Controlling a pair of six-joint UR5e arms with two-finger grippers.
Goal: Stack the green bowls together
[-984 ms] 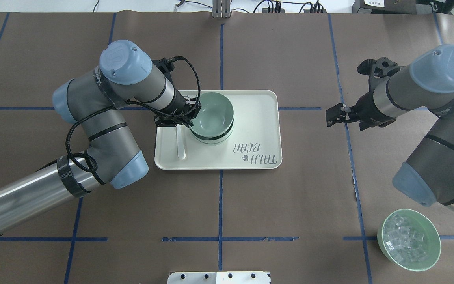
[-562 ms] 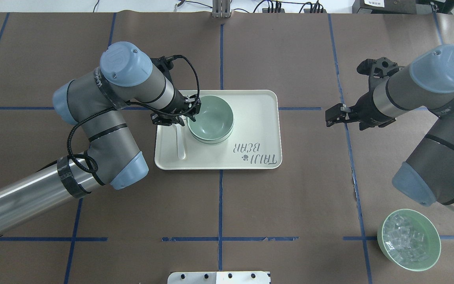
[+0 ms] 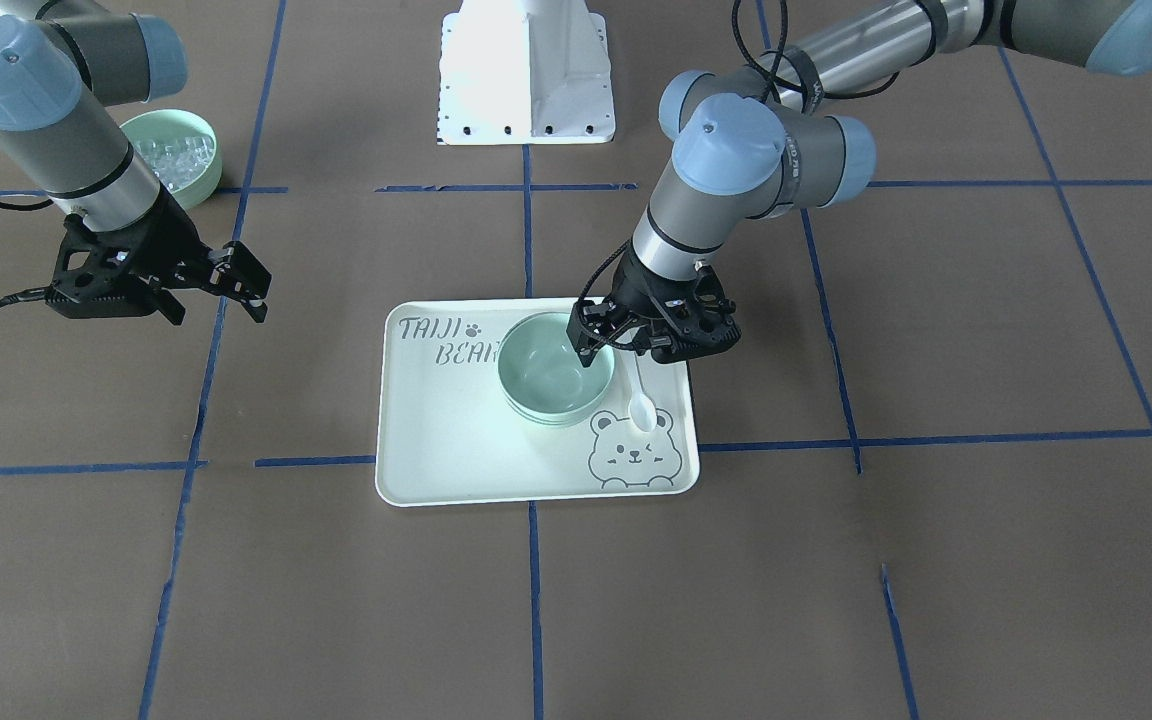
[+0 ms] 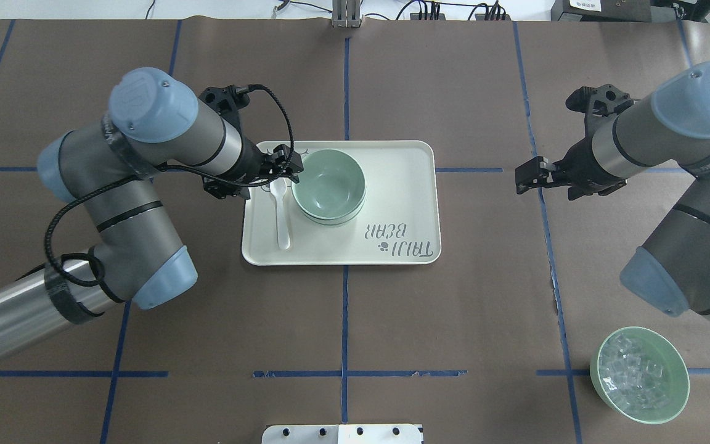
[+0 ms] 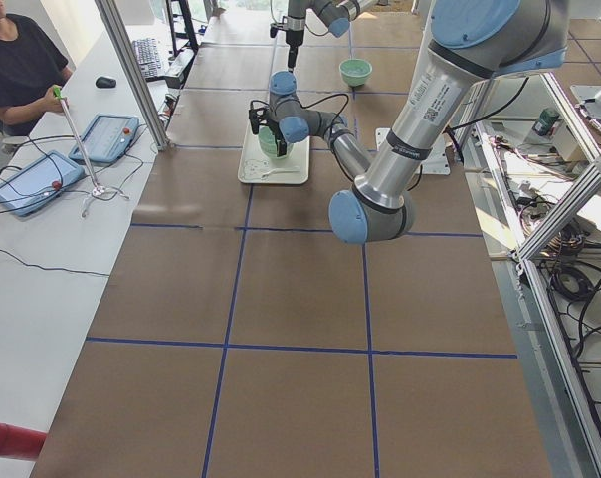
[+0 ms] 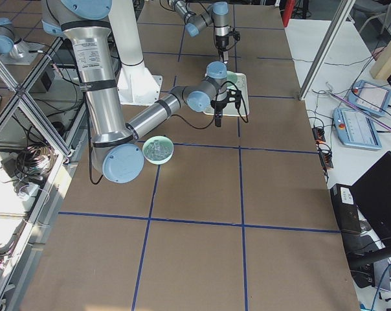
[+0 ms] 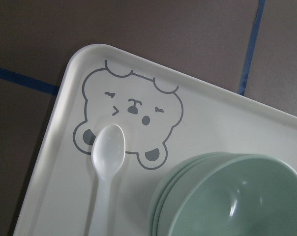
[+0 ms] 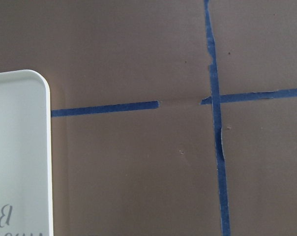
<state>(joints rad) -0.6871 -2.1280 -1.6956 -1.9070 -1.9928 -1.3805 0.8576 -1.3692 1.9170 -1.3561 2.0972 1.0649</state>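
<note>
The green bowls [image 4: 329, 185] sit nested in one stack on the cream tray [image 4: 404, 203]; they also show in the front view [image 3: 554, 378] and the left wrist view [image 7: 237, 196], where several rims lie one inside another. My left gripper [image 4: 287, 165] hangs open and empty just left of the stack, over the tray's edge, apart from the rim; the front view also shows it [image 3: 591, 335]. My right gripper [image 4: 522, 176] is open and empty above the bare table, well right of the tray.
A white spoon [image 4: 281, 213] lies on the tray beside the stack, under my left gripper. A mint bowl of clear cubes [image 4: 640, 374] stands at the near right. The robot's white base [image 3: 526, 70] is at the near edge.
My left gripper lowered the top bowl into the stack, let go of it and drew back to the left. My right arm shifted slightly.
</note>
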